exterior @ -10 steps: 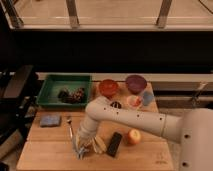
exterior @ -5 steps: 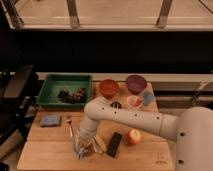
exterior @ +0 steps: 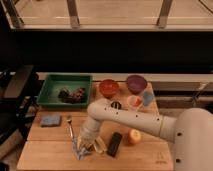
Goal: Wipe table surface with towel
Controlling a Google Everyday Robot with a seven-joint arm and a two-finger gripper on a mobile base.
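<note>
The pincer hangs low over the front part of the wooden surface, pointing down, its jaws closed on the towel, a small crumpled grey-blue cloth bunched at its tips and touching the planks. Just to the right of the pincer lies a pale yellowish item that I cannot name, and beside that a flat black rectangular object. Further right sits an apple. The white arm runs from the robot's body at the right edge, over these things, to an elbow above the pincer. Just behind the pincer and slightly left lies a fork. Further left and back is a flat blue pad. Behind the pincer, at the far left of the surface, stands a green tray holding dark items. Behind and to the right stand a red bowl and a purple bowl, with a small light-blue piece near them.
</note>
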